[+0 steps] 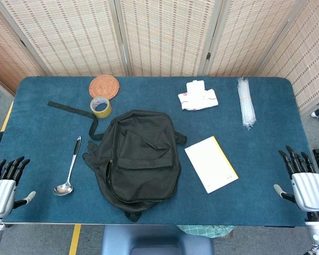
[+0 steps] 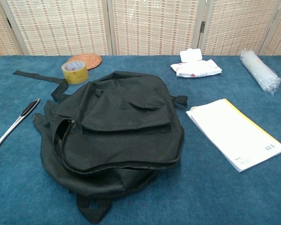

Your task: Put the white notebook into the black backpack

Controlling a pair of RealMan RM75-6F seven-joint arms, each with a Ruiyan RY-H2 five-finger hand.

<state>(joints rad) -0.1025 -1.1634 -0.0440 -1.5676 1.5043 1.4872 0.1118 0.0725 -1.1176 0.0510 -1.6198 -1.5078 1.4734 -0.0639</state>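
Note:
The black backpack [image 1: 139, 156] [image 2: 117, 126] lies flat in the middle of the blue table, its zipper running along the near and left side. The white notebook [image 1: 210, 163] [image 2: 235, 132], with a yellow edge, lies flat just right of the backpack, apart from it. My left hand [image 1: 5, 183] hovers above the table's near left edge, fingers apart and holding nothing. At the near right edge is my right hand [image 1: 303, 183], also spread and holding nothing. Neither hand shows in the chest view.
A metal ladle [image 1: 69, 170] [image 2: 11, 125] lies left of the backpack. A yellow tape roll [image 1: 101, 107] [image 2: 74, 72] and woven coaster [image 1: 104, 86] sit at the back left. A white wipes packet [image 1: 198, 96] [image 2: 195, 66] and a clear plastic bundle [image 1: 245, 102] [image 2: 259, 70] lie at the back right.

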